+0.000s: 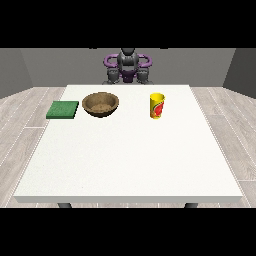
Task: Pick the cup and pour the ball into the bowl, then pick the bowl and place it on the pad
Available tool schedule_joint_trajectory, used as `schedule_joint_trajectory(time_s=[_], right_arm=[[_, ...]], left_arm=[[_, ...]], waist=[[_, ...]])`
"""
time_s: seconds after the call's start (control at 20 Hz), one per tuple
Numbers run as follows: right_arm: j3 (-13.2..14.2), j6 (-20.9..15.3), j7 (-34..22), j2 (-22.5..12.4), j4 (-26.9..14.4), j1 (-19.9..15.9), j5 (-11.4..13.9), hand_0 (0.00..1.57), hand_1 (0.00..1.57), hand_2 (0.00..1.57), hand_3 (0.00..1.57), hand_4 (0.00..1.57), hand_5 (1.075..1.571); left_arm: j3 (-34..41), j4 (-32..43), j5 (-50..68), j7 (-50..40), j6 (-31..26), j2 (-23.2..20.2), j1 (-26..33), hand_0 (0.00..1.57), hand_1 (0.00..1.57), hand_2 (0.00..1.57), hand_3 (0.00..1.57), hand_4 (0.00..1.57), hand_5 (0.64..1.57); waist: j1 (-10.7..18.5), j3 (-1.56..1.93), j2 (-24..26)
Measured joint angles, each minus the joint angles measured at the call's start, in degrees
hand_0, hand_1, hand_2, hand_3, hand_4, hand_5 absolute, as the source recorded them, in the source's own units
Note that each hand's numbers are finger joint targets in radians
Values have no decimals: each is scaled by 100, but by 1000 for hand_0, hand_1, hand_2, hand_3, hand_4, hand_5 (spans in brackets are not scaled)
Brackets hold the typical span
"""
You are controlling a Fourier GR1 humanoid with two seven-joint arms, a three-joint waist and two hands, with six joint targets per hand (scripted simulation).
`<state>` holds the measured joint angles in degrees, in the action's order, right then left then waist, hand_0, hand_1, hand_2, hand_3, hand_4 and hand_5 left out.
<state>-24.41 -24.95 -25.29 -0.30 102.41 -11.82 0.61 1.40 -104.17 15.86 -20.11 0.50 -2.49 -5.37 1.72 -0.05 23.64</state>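
Note:
A yellow cup (156,105) with a red and green mark stands upright on the white table (130,160), right of the middle at the back. The ball does not show; the cup's inside is hidden. Left of the cup sits a brown wooden bowl (101,105), with nothing visible in it. A flat green pad (63,109) lies at the table's left edge, beside the bowl. Both arms are drawn in at the robot's body behind the far edge. The hand at the view's left (112,78) and the hand at the view's right (144,77) are far from everything.
The robot's torso (128,67) stands behind the table's far edge. Wooden floor surrounds the table, with grey walls behind. The table's front half holds nothing.

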Motion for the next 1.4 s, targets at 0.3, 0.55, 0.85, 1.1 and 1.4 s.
schedule_joint_trajectory(time_s=[0.3, 0.55, 0.85, 1.1, 1.4], right_arm=[[281, 159, 115, -109, -71, -1102, 227, 0, 0, 0, 0, 0, 1569], [693, 540, 789, -295, -91, -1431, 0, 0, 0, 0, 0, 0, 1568], [835, 834, 765, -357, 236, -1659, -109, 0, 0, 0, 0, 0, 1569], [1050, 1105, 922, -552, 581, -1512, -236, 0, 0, 0, 0, 0, 1567], [1427, 1305, 882, -678, 718, -1454, -342, 0, 0, 0, 0, 0, 1569]], left_arm=[[442, 254, -15, 627, -201, -342, -866, 0, 0, 0, 0, 0, 1507], [834, 588, -217, 1138, -184, -729, -1742, 0, 0, 0, 0, 0, 1459], [1064, 1579, -685, 2268, -220, -925, -1939, 0, 0, 0, 0, 0, 1435], [1212, 2392, -818, 3533, -427, -864, -1560, 0, 0, 0, 0, 0, 1399], [1293, 3560, -923, 4486, -600, -859, -1624, 0, 0, 0, 0, 0, 1417]], waist=[[-331, 0, -1522], [-608, 6, -2715], [-967, 4, -3258], [-1075, 1, -3615], [-1028, 1, -3634]])
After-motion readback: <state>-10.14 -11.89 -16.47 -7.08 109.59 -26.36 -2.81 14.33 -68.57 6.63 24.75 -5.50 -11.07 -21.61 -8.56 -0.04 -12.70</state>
